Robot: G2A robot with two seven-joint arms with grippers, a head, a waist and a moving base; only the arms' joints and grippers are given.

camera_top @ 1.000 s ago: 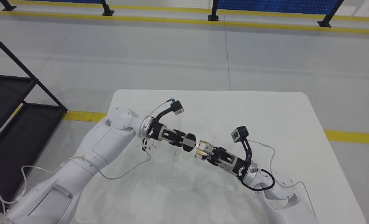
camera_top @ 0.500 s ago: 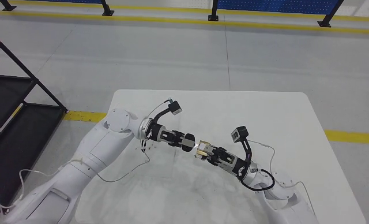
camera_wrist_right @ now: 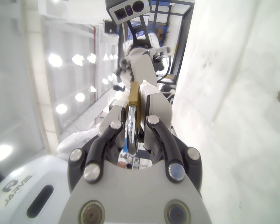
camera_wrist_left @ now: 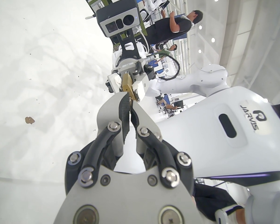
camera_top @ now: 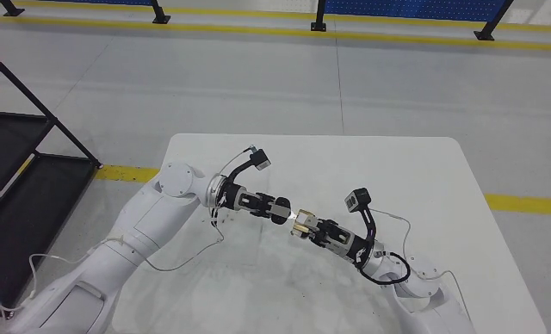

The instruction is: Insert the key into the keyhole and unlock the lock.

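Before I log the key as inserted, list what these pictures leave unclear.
Key: left wrist view, all but a sliver buried between the left gripper's pads.
Keyhole: left wrist view, covered by those pad tips at the padlock.
Shackle: right wrist view, edge-on inside the right gripper; latched or not, unclear.
Top view: where key meets padlock is too small.

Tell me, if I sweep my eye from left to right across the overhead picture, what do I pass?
Black rack on the floor → left arm's wrist camera → left gripper → brass lock → right arm's wrist camera.
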